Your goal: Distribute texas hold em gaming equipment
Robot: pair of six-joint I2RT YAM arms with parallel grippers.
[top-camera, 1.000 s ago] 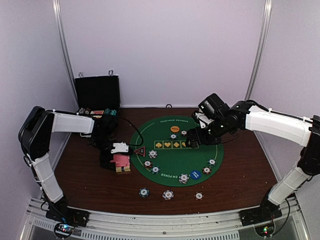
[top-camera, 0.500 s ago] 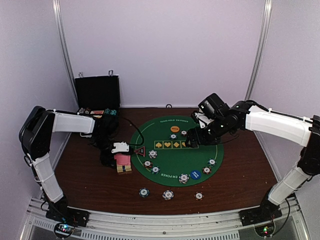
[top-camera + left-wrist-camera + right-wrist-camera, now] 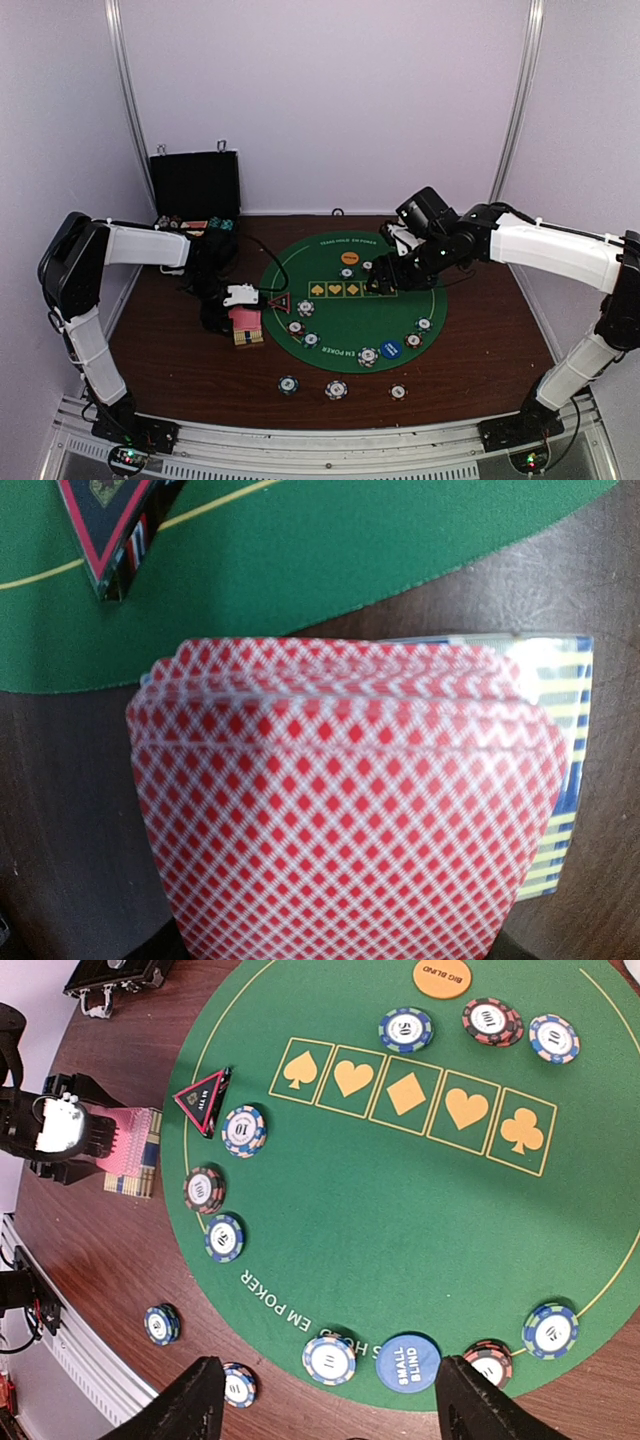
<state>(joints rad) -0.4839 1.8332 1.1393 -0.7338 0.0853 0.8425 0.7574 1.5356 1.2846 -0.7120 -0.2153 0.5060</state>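
Note:
My left gripper (image 3: 238, 318) is at the left edge of the green mat (image 3: 350, 318), shut on a stack of pink-backed playing cards (image 3: 340, 810). The cards fill the left wrist view, hiding the fingers, and sit over a striped card box (image 3: 562, 740). The black-and-red triangular marker (image 3: 279, 302) lies just beyond them on the mat. My right gripper (image 3: 330, 1400) hovers open and empty above the mat's suit boxes (image 3: 410, 1095). The orange disc (image 3: 441, 977) and blue disc (image 3: 407, 1362) rest on the mat. Several poker chips (image 3: 244, 1130) ring it.
A black hard case (image 3: 195, 185) stands open at the back left with chips in front of it. Three chips (image 3: 336, 389) lie on the brown table off the mat's near edge. Purple walls enclose the table.
The left gripper has closed on the card stack. The right gripper's jaws have narrowed slightly and it has drifted a little left over the mat.

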